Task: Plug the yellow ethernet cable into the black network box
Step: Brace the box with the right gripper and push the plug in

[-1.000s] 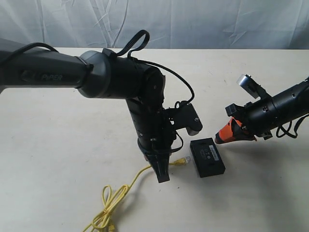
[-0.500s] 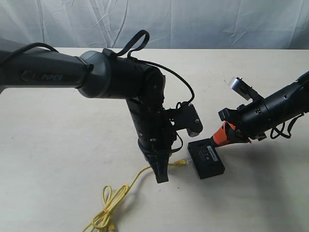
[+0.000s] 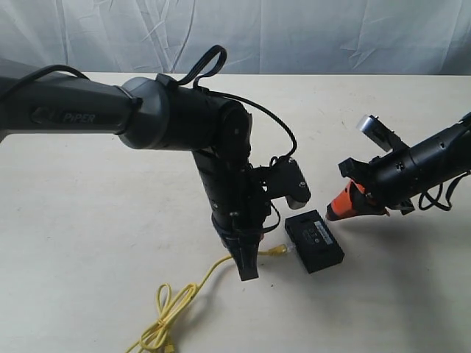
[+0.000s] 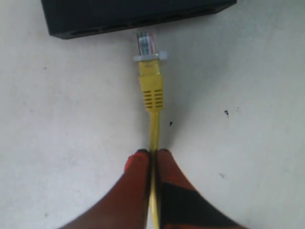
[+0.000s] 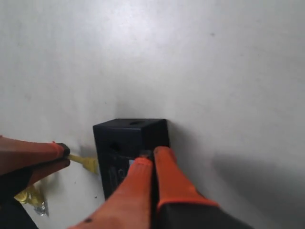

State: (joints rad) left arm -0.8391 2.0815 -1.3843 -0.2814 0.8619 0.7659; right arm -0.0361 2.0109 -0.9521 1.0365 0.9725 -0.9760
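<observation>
The black network box [image 3: 315, 240] lies flat on the table, white label up. The yellow ethernet cable [image 3: 195, 285] runs from a loose knot at the front to its clear plug [image 3: 280, 250] beside the box. My left gripper [image 3: 249, 273] points down and is shut on the cable [image 4: 153, 119] a short way behind the plug [image 4: 147, 44]. The plug tip sits just short of the box's port face [image 4: 95, 31]. My right gripper [image 3: 330, 214], orange-tipped, is shut on nothing, its tips [image 5: 151, 153] at the box's [image 5: 126, 138] far edge; contact is unclear.
A cream table [image 3: 88, 220] carries everything, with a white cloth backdrop [image 3: 294, 33] behind. The left arm's thick black links [image 3: 176, 118] and a cable loop rise over the table's middle. The cable's knot and other plug [image 3: 163, 334] lie near the front edge.
My right gripper pushed in against the box's far corner, then drew back slightly; the box turned a little. My left gripper kept the plug close to the box.
</observation>
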